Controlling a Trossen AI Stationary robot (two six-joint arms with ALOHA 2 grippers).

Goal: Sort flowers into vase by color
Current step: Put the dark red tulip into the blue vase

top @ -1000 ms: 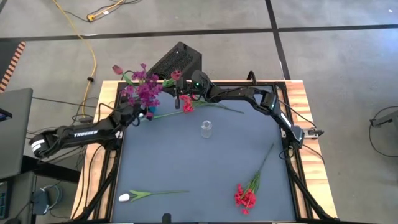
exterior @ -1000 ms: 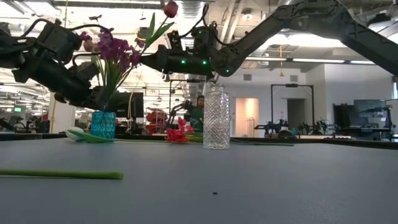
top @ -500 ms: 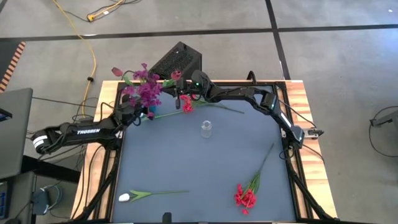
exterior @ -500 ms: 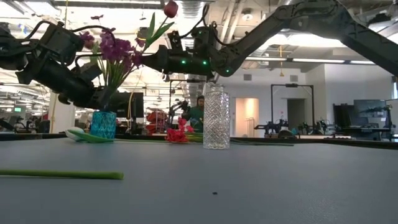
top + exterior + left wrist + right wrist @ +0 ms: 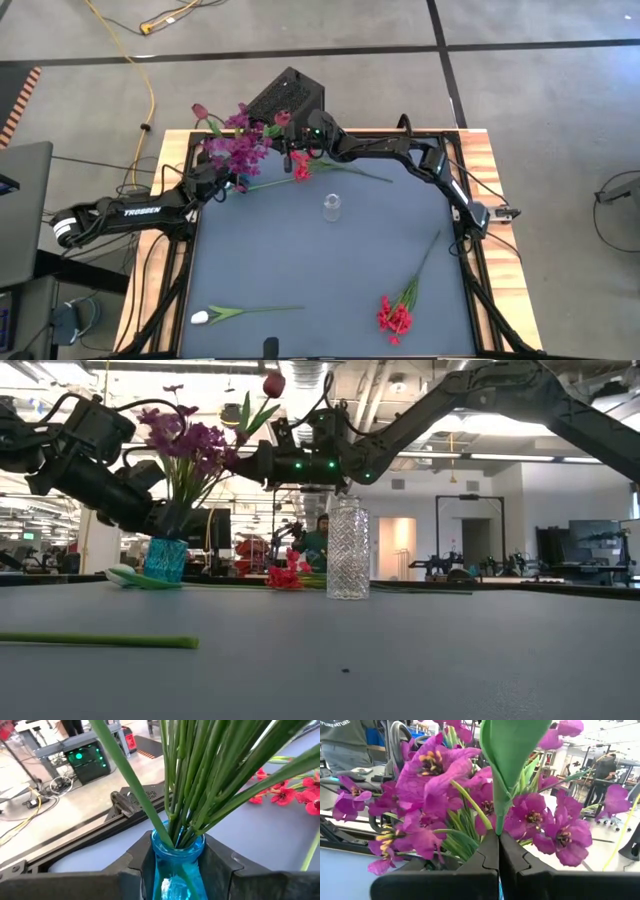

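Grey tabletop [image 5: 320, 270]: left pincer [image 5: 175, 870] grips blue vase [image 5: 176, 851], right pincer [image 5: 498, 851] clamps stem [image 5: 501, 820]

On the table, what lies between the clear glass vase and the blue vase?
In the high view, a red flower with its long green stem lies between the clear glass vase and the blue vase, nearer the back edge.

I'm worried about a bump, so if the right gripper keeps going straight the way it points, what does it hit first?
Most likely the purple flowers in the blue vase. The right gripper, shut on a stem, faces them directly, though how far off they are is unclear.
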